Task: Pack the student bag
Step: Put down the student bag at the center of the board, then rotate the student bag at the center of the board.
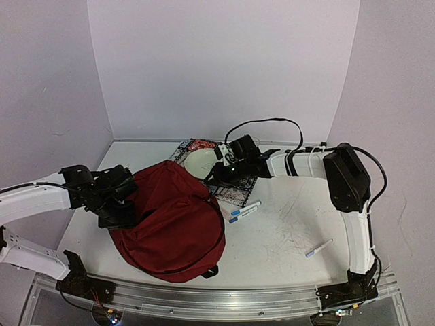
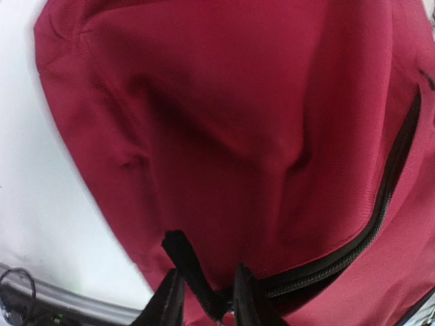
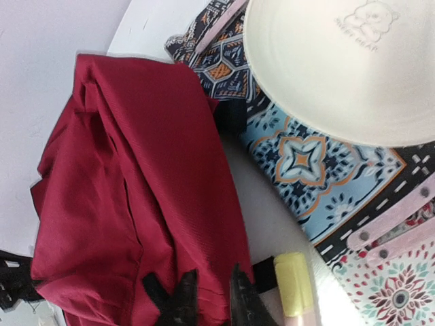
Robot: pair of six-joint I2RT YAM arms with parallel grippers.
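Note:
The student bag, dark red and floppy, lies at the front left of the table. My left gripper is at its left side. In the left wrist view that gripper is open over a black zipper tab at the end of the black zipper. My right gripper is at the bag's far right edge. In the right wrist view it is open over a fold of the bag's red fabric.
A cream bowl sits on a patterned cloth pouch behind the bag. A yellow-capped highlighter lies beside my right fingers. Two blue-capped markers lie right of the bag, and another marker lies at the front right.

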